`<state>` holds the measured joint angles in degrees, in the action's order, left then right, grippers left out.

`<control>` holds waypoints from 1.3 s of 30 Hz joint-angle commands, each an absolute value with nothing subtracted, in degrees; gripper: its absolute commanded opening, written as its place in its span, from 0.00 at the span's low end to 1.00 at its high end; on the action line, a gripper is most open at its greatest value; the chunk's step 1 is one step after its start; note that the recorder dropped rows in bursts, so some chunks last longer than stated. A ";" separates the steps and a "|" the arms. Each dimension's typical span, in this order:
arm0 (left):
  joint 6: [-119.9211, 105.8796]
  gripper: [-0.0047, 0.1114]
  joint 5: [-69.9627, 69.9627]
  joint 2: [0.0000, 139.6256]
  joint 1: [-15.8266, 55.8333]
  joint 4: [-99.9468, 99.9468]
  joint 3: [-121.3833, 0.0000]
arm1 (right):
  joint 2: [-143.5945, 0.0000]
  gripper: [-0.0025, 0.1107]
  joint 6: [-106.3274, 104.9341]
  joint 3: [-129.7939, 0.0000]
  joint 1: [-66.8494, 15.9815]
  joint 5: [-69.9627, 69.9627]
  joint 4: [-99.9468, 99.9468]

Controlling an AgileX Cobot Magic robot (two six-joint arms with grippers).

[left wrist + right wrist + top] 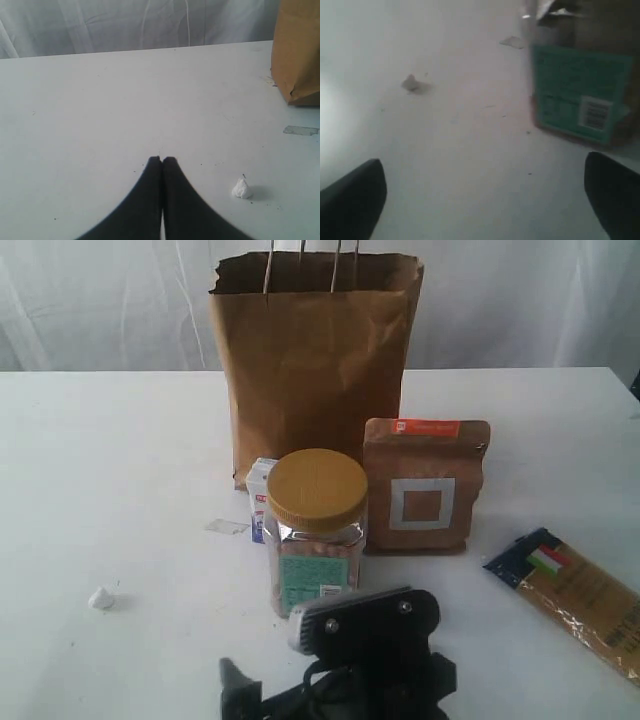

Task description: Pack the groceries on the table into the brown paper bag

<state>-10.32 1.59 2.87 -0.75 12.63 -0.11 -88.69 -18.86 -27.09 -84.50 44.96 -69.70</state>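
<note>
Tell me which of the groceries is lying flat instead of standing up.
The long pasta packet with the Italian flag, lying flat at the exterior view's right edge. The gold-lidded jar, brown pouch and small carton all stand upright.

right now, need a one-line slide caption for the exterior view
Groceries await packing: gold-lidded jar, small carton and brown pouch stand before the upright paper bag; pasta packet lies to the right.

Upright nut jar (317, 530) and pouch (425, 490) before bag (310, 360)

A crumpled white scrap (101, 597) lies apart from clear tape (227, 527).
</note>
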 commanded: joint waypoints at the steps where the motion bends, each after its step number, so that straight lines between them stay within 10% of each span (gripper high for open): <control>1: -10.51 0.04 1.35 2.42 -0.38 12.97 0.00 | -90.37 0.95 -25.29 -28.36 -84.55 54.96 -78.72; 39: -10.51 0.04 1.35 2.42 -0.38 12.97 0.00 | -113.19 0.95 -22.65 -44.47 -75.86 69.68 -78.31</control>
<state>-10.32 1.59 2.87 -0.75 12.63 -0.11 -112.30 -23.20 -43.66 -77.24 69.15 -79.72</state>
